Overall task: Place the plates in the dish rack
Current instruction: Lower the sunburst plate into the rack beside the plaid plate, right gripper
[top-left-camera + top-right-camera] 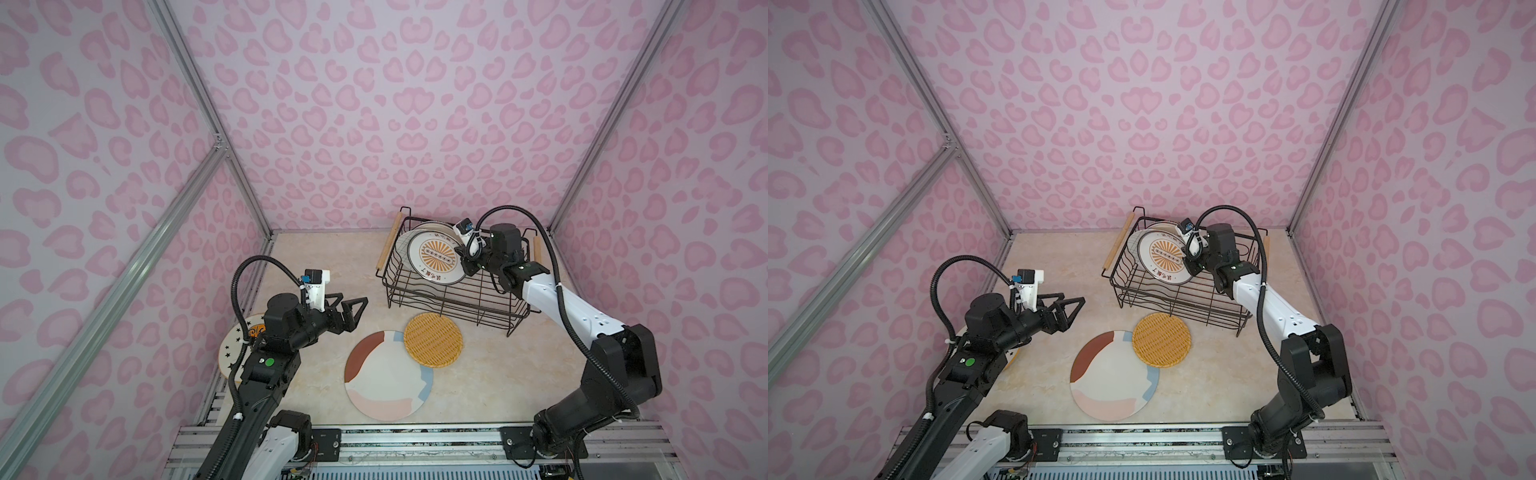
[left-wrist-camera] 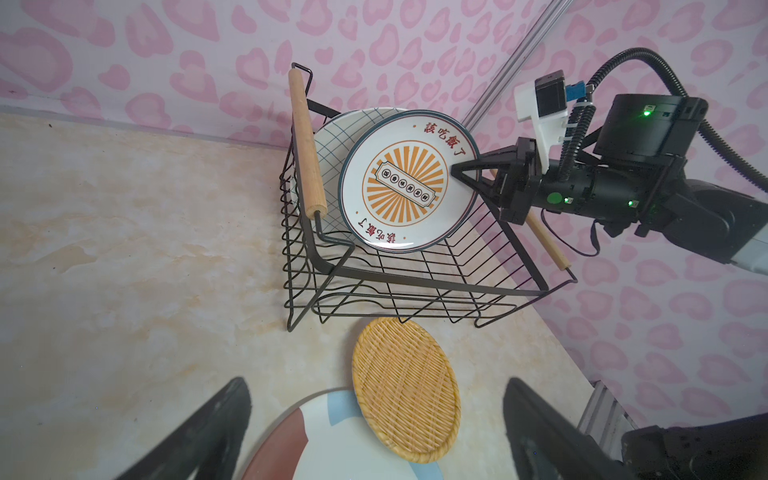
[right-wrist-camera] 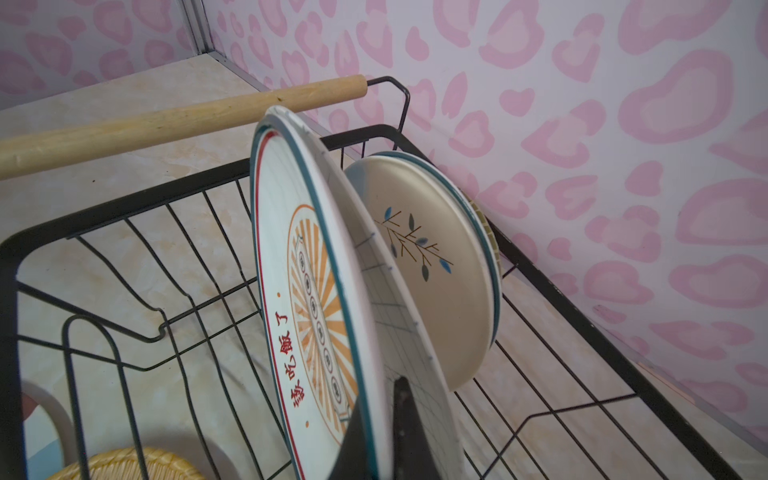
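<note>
My right gripper (image 1: 463,253) is shut on the rim of the sunburst plate (image 1: 436,257), which stands upright inside the black wire dish rack (image 1: 453,305). The right wrist view shows the rim pinched between the fingers (image 3: 399,419). Behind it stand a grid-line plate (image 3: 399,316) and a cream plate with a leafy branch (image 3: 428,266). In front of the rack, a yellow woven plate (image 1: 433,340) overlaps a large pastel-patch plate (image 1: 386,376). My left gripper (image 1: 352,298) hangs open and empty, left of the rack. A star plate (image 1: 235,345) lies under the left arm.
The rack stands at the back right, close to the pink patterned wall, with a wooden handle (image 1: 388,241) on each end. Bare marbled tabletop (image 1: 316,257) lies left of the rack. The metal rail (image 1: 415,436) runs along the front edge.
</note>
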Available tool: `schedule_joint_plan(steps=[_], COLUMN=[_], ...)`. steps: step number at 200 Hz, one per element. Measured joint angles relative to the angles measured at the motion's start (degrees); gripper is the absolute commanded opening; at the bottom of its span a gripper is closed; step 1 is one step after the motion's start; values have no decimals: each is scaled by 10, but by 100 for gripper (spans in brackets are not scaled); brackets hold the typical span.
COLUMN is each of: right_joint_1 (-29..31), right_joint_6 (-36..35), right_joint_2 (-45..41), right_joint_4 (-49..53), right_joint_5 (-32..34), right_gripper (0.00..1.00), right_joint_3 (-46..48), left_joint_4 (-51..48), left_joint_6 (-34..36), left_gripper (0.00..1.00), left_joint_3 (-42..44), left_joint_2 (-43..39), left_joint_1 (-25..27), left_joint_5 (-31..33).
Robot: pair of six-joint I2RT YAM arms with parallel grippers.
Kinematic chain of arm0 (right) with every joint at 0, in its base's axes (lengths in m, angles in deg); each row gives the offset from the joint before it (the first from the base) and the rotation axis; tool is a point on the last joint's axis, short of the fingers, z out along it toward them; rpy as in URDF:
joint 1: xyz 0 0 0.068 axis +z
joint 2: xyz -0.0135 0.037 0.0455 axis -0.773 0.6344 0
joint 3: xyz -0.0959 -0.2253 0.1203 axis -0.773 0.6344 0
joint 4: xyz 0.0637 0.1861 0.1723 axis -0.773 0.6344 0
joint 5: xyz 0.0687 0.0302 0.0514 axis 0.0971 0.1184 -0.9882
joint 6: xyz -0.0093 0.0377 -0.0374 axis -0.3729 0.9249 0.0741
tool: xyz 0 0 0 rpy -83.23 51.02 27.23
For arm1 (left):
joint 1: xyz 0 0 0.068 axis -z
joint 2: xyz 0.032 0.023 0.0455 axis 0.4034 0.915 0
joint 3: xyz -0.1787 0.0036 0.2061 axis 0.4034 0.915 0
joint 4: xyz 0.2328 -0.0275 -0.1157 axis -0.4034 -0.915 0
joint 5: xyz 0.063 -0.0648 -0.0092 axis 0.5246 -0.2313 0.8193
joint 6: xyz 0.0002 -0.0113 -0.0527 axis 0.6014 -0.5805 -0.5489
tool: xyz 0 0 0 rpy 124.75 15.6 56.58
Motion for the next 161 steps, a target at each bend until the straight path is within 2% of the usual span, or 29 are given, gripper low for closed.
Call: schedule_joint_plan(steps=[161], right_joint_1=[9], right_joint_6=[-55], right_joint_2=[45], right_joint_4=[-116], right_joint_5=[1], right_gripper=[0], right_joint_3=[47], left_joint_4=[6], left_joint_6=[-6], left_gripper=[97], left_joint_3=[0], left_joint_2=[7], left_joint_1=[0], left_joint_5=[-5])
